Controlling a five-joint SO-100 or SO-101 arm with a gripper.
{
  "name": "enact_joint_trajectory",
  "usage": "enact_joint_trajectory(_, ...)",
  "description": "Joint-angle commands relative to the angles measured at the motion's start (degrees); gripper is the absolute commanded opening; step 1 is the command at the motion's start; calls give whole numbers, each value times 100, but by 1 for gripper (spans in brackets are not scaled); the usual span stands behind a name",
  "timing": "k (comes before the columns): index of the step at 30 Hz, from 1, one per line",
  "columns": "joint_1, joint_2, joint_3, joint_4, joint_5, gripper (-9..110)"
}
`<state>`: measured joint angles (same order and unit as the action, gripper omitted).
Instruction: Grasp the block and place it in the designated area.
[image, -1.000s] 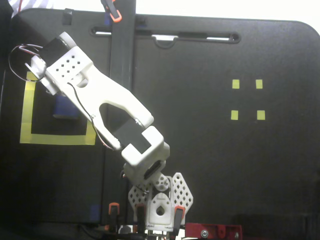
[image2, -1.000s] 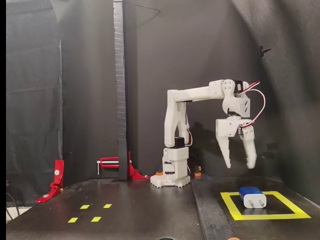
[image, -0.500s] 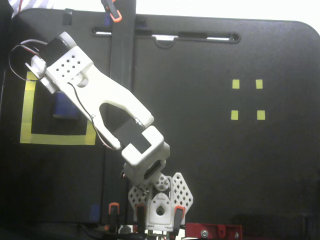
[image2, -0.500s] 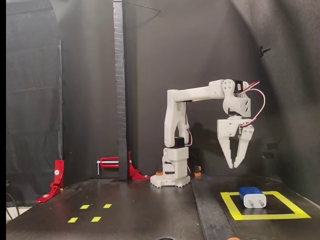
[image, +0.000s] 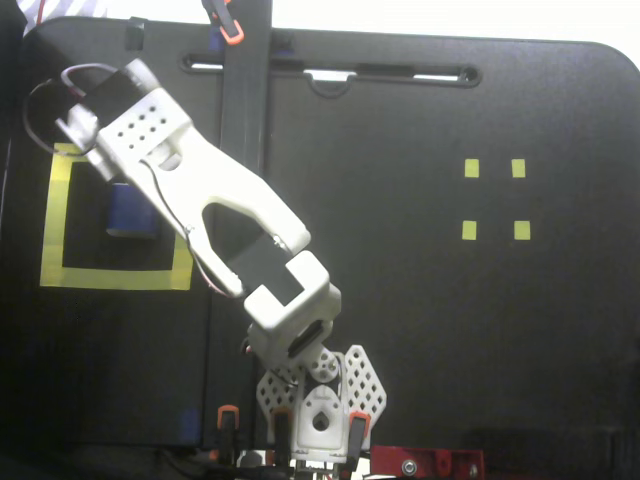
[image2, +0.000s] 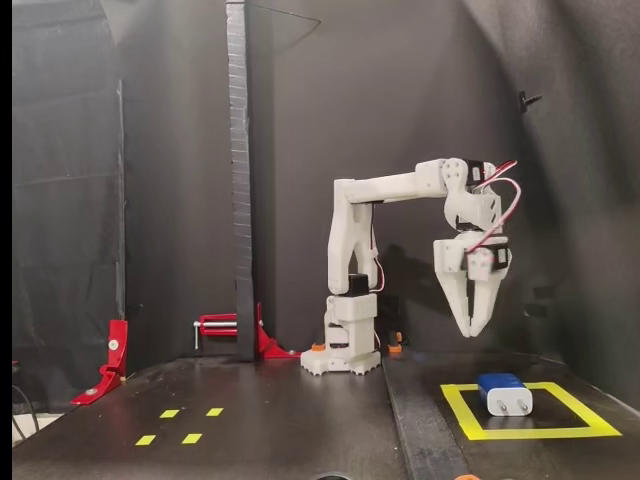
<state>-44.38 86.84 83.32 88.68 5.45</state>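
On the black surface (image2: 300, 420) the block (image2: 504, 394) lies inside the designated area (image2: 462, 413), just below and to the right of the raised pincer (image2: 471, 328), its tips together and empty.

I saw the dark-blue block (image2: 504, 394) lying flat inside the designated area (image2: 578, 429), a yellow tape square on black surface, its pale pronged end facing the side camera.

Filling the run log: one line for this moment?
block: inside designated area | gripper: jaws shut, empty, above block | contact: none
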Motion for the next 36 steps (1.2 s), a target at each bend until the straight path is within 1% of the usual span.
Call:
enact_joint_trajectory(1,88,167,-158,62,281,1)
enact_joint_trajectory(5,343,167,-158,53,378,0)
enact_joint_trajectory(8,765,167,-167,26,360,0)
enact_joint_trajectory(20,3111,97,-167,-149,193,0)
enact_joint_trajectory(25,3920,-62,-167,-308,97,0)
enact_joint_trajectory(36,4298,114,-105,-765,-281,0)
